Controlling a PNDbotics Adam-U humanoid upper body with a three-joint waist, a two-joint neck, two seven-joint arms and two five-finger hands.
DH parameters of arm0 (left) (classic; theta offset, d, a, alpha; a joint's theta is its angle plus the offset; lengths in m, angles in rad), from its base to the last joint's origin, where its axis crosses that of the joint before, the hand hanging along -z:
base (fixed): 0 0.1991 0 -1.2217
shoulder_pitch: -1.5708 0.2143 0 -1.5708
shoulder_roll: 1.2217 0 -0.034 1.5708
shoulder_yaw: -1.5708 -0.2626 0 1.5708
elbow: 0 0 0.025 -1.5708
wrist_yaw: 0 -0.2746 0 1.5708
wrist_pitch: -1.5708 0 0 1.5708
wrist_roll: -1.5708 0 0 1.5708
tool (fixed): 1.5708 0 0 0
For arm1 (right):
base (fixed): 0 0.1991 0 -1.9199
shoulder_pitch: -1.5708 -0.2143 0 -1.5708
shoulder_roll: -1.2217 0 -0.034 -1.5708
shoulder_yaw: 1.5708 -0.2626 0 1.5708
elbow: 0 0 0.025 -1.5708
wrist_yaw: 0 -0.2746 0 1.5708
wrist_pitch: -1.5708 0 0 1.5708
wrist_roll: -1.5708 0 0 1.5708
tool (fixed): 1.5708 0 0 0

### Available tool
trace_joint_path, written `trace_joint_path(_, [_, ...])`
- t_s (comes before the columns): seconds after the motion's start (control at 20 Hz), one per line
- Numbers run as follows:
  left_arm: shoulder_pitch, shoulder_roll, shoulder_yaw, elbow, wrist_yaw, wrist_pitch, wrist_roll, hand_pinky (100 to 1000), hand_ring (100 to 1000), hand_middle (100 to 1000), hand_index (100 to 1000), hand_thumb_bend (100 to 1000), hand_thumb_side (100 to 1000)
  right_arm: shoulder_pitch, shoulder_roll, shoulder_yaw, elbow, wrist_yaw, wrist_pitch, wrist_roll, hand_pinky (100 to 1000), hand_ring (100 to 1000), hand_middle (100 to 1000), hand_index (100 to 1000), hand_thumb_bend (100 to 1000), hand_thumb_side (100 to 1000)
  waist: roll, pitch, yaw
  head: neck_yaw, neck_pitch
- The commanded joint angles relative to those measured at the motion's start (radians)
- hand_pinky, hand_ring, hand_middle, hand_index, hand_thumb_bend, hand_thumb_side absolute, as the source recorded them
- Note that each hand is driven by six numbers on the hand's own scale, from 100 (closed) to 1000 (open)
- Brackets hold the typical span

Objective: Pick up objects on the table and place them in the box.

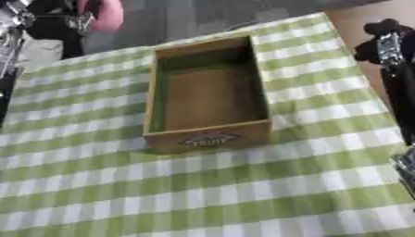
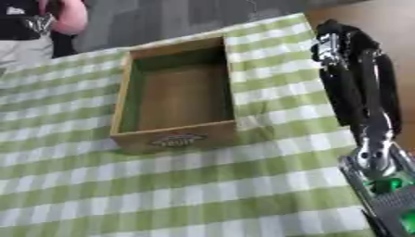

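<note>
Beyond the box, right hand blurred.

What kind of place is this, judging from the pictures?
Probably an indoor demo or test setup, not a home: a table with a green checked cloth, one empty wooden box on it, a grey floor behind, and the robot's right arm alongside.

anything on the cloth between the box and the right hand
Nothing: only bare checked cloth lies between the box and the right hand, which shows best in the right eye view.
</note>
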Motion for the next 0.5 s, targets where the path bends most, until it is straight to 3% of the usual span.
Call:
trace_joint_path(0.05, [-0.032, 0.003, -0.001, -0.056, 0.060, -0.311, -0.351, 306, 466, 516, 612, 100, 321, -0.018, -0.004, -0.011, -0.020, 0.008, -0.006, -0.003, 775, 646, 575, 781, 100, 959, -0.007, -0.022, -0.003, 0.010, -0.003])
trace_joint_path(0.3, [-0.033, -0.055, 0.009, -0.125, 0.064, -0.311, -0.341, 305, 473, 524, 626, 100, 331, -0.025, -0.003, -0.021, -0.020, 0.006, -0.011, -0.028, 774, 641, 571, 781, 100, 951, -0.003, -0.016, -0.013, 0.021, -0.012])
trace_joint_path(0.5, [-0.023, -0.119, 0.015, -0.191, 0.024, -0.311, -0.284, 322, 486, 530, 635, 100, 307, -0.038, 0.003, -0.044, -0.020, -0.007, -0.023, -0.115, 775, 633, 563, 781, 100, 928, -0.002, -0.008, -0.027, 0.042, -0.026])
